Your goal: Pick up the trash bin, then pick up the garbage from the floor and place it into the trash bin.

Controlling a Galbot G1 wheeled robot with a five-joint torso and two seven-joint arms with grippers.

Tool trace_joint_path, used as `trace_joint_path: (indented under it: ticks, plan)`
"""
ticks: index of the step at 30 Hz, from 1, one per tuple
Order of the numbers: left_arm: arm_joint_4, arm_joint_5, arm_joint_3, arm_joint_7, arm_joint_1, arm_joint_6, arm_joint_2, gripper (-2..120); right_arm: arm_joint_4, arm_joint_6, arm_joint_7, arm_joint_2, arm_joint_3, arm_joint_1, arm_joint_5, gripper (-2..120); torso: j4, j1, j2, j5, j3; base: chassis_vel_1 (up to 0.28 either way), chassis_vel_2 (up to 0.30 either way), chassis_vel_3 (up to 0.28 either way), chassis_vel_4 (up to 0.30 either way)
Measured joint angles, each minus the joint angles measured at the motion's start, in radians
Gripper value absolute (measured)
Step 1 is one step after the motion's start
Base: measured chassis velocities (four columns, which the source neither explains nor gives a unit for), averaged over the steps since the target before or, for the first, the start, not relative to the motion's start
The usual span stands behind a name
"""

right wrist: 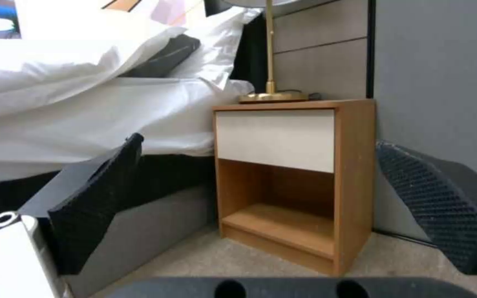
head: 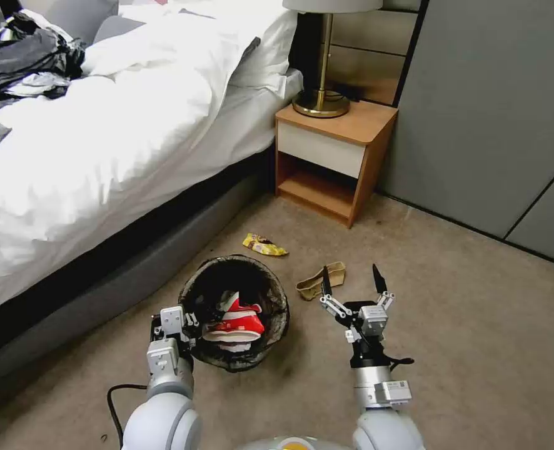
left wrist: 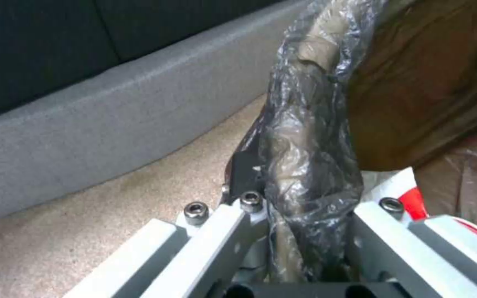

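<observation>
The trash bin (head: 271, 337), a round bucket lined with a dark bag, hangs at the lower left, its mouth tipped up toward the head camera. Crushed red-and-white paper cups (head: 239, 319) lie inside it. My left gripper (head: 186, 325) is shut on the bag-covered rim (left wrist: 304, 165) at the bin's near left side. Garbage lies on the carpet: a yellow snack wrapper (head: 264, 245) beyond the bin and a tan paper piece (head: 321, 280) to its right. My right gripper (head: 352, 279) hovers open and holds nothing, just right of the tan piece; its black pads (right wrist: 95, 207) stand wide apart.
A bed with white sheets (head: 102, 125) and a grey base (head: 139, 262) runs along the left. A wooden nightstand (head: 333, 156) with a brass lamp (head: 321, 100) stands ahead, and grey wall panels (head: 496, 112) close the right. Open carpet (head: 477, 350) lies to the right.
</observation>
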Motion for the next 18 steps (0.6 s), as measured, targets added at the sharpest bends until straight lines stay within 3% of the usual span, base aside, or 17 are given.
trace_joint_path:
  ticks: [18]
  plan:
    - [-0.002,-0.003,-0.003,-0.002,-0.013,0.002,-0.002,0,0.001,-0.034,-0.013,0.003,-0.003,0.014,0.007,100,0.0,0.0,0.0,0.0006,0.0,-0.021,0.021,0.022,-0.015]
